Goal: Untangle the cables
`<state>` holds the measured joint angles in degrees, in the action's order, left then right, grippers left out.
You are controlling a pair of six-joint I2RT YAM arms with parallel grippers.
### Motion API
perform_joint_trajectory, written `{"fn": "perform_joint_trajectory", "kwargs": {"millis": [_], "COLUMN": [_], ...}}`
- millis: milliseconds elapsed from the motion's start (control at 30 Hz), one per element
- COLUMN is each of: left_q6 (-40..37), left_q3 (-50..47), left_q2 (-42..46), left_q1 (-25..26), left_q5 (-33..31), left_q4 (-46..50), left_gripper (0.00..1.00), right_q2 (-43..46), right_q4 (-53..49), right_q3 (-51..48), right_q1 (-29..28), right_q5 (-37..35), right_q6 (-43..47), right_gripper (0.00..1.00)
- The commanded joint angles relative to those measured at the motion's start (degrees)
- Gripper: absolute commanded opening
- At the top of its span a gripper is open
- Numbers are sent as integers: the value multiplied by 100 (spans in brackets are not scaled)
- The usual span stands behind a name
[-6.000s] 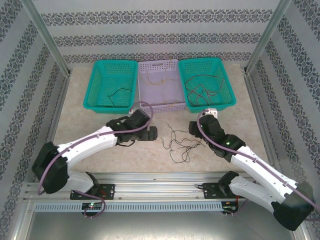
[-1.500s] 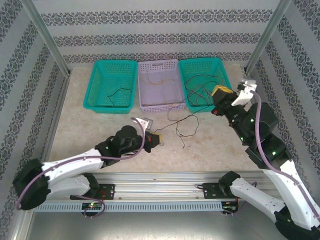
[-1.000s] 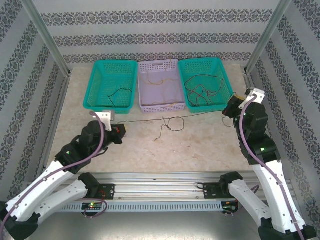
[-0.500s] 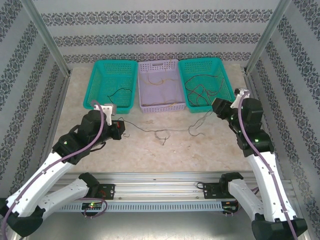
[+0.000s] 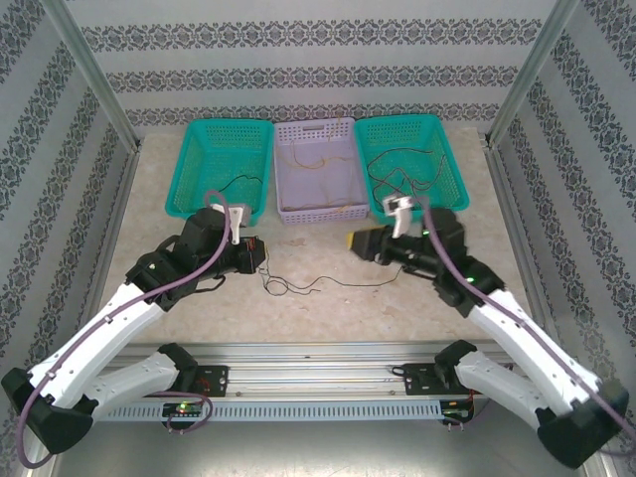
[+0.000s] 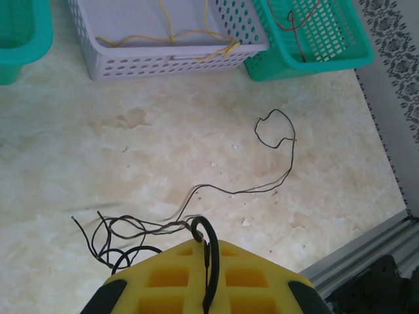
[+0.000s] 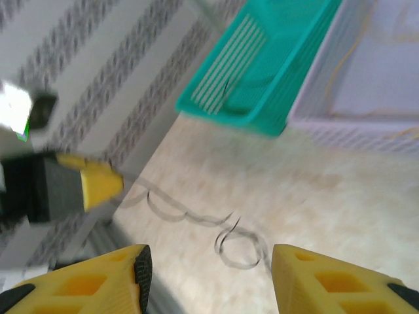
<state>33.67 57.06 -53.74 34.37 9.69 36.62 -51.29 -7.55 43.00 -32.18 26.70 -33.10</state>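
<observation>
Compared with half a second ago, the right gripper (image 7: 206, 275) is swinging in from the bench's (image 5: 447, 298) right edge toward its middle, and its jaws are now standing wide with nothing between them. The left gripper (image 6: 207, 252) is staying clamped on one end of the black cable (image 5: 283, 289), which is now lying slack across the middle of the bench. Along the far edge, the left teal basket (image 5: 189, 171) is holding one black wire (image 5: 234, 184), the lavender basket (image 5: 315, 214) is holding yellow cables (image 6: 226, 47), and the right teal basket (image 5: 453, 189) is holding tangled black and red cables (image 5: 402, 184).
</observation>
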Motion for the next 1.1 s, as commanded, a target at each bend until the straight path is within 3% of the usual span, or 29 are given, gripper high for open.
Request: {"fn": "perform_joint_trajectory", "kwargs": {"millis": [0,300,533,667,1067], "left_q6": [126,722,952,983,889], "left_q3": [423,357,77,24,110], "left_q2": [132,476,587,631,772], "left_q1": [-44,-40,-44,-44,-44], "left_q5": [75,365,479,490,373], "left_q4": [-202,-571,-839,-909,-983], "left_gripper": [0,0,0,0,0], "right_q2": [-428,-2121,-2863,-3016,-3497], "right_q4": [1142,3255,3660,3403,3481], "right_q3": [-475,-880,-842,-799,-854], "right_q1": [-639,-1725,-1921,-2010,-2345], "right_q5": [-216,-532,-1081,-1499,-1752], "right_q6": [-178,-769,-1286,-1464,-1926], "right_gripper": [52,50,47,48,50]}}
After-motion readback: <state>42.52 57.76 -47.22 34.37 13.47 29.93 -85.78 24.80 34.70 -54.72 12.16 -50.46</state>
